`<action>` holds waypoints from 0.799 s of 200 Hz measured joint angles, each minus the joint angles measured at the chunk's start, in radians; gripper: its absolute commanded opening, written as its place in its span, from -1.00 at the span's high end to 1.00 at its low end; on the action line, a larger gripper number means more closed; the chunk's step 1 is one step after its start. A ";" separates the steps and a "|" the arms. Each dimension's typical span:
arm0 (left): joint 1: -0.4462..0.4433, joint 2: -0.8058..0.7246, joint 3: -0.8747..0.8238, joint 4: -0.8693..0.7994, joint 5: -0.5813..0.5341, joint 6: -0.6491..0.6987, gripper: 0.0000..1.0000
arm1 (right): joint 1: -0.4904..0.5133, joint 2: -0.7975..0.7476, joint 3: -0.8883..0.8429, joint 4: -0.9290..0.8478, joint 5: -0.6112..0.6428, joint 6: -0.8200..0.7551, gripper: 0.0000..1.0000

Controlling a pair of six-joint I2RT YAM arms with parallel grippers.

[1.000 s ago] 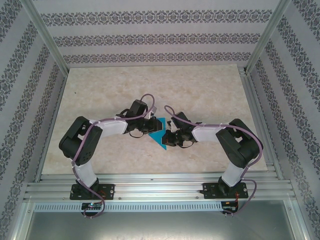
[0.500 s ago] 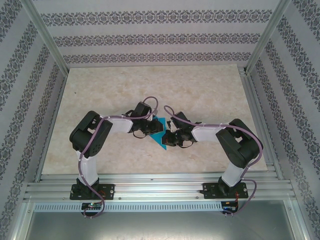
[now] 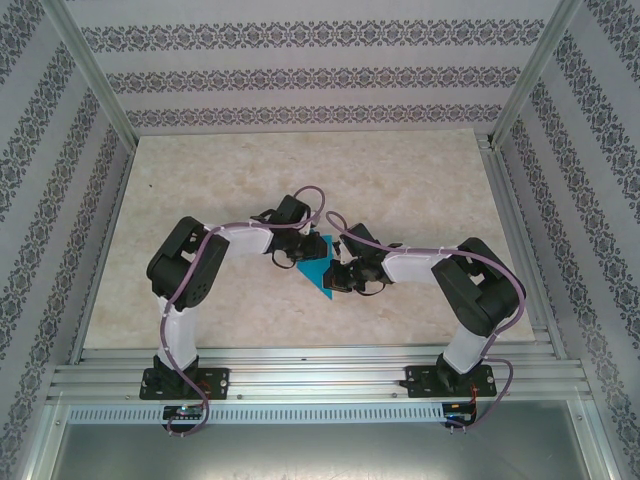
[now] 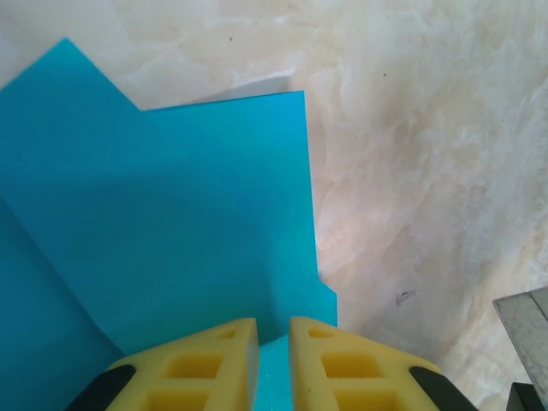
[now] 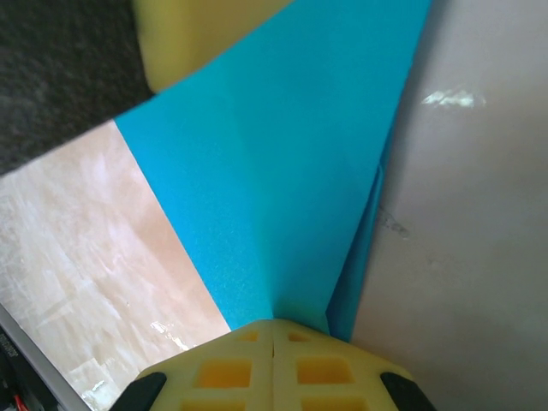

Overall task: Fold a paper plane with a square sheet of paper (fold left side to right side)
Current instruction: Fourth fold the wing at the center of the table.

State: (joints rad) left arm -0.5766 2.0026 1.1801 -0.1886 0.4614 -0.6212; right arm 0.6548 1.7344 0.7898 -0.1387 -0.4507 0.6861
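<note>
The turquoise sheet of paper (image 3: pixel 318 273) lies mid-table between both arms, partly folded, with overlapping flaps (image 4: pixel 171 214). My right gripper (image 3: pixel 341 277) is at its right edge. In the right wrist view that gripper (image 5: pixel 272 325) is shut on the paper (image 5: pixel 282 171), which rises from its tips in a raised fold. My left gripper (image 3: pixel 306 250) is over the sheet's upper left part. Its yellow fingers (image 4: pixel 360 364) stand a narrow gap apart, the gripper (image 4: pixel 274 330) open, with blue paper showing in the gap. One left finger (image 5: pixel 197 34) shows in the right wrist view.
The marble-patterned table (image 3: pixel 250 170) is ringed by patterned walls and an aluminium frame (image 3: pixel 310 360) at the near edge. A grey metal corner (image 4: pixel 524 330) shows at the lower right of the left wrist view.
The left arm has swung its elbow inward, and its gripper has slid right, further over the paper. The right gripper and its hold on the paper have stayed put.
</note>
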 measured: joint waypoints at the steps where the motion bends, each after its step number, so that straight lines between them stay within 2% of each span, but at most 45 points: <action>1: 0.000 0.000 0.002 -0.002 0.000 0.001 0.59 | 0.000 0.000 0.000 0.000 0.000 0.000 0.89; 41: 0.013 0.002 0.008 -0.014 0.004 0.031 0.56 | 0.000 0.002 0.000 0.003 0.005 0.000 0.89; 80: 0.075 0.020 0.040 -0.015 -0.010 0.057 0.53 | 0.000 0.004 0.000 0.008 0.005 0.000 0.89; 160: 0.122 0.101 0.164 -0.094 0.070 0.079 0.47 | 0.000 0.013 0.002 0.040 0.024 0.000 0.89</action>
State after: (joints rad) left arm -0.4545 2.1036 1.3441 -0.2829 0.5316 -0.5423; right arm 0.6548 1.7477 0.7921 -0.0986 -0.4267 0.6857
